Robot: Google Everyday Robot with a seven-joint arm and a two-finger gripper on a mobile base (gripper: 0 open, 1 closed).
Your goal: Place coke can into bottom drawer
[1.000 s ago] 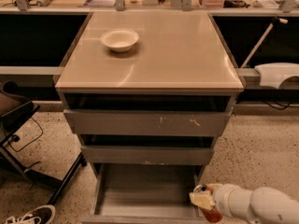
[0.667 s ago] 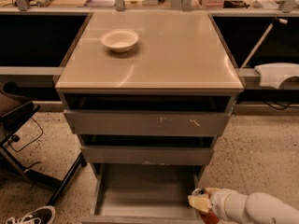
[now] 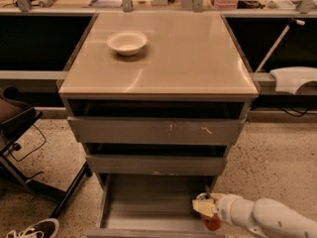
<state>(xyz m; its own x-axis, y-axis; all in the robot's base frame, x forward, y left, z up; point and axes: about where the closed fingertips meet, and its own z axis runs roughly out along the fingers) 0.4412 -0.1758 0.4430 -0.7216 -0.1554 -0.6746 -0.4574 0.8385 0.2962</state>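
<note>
Low at the near right, the gripper is clenched around the coke can, of which a red patch shows beneath the pale fingers and the silver top above them. It hangs over the near right corner of the pulled-out bottom drawer, close to its right wall. The white arm reaches in from the right edge. Above, the middle drawer front and the scratched top drawer front stand slightly open. On the far left of the cabinet top sits a white bowl.
</note>
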